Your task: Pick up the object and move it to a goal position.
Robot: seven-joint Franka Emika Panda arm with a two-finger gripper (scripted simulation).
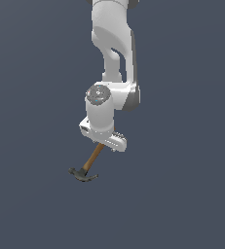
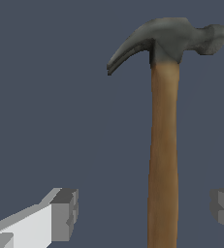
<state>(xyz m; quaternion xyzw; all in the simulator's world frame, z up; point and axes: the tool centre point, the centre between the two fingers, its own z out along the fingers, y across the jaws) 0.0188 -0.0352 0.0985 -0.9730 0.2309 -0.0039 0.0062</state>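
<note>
While the tool (image 2: 145, 210) is spread wide, with its grey pads (image 2: 65, 213) well apart on either side of the wooden handle and neither seen touching it, the hammer (image 1: 87, 165) is seen on the grey table (image 1: 31, 194), its dark head (image 1: 82, 175) at about seven o'clock from the wrist in the exterior view. The handle appears nearer one pad than the other, so on closing it could be pushed sideways or swung. A grip so far from the heavy head could let the hammer pivot. No other object is seen, and open room is left on all sides.
</note>
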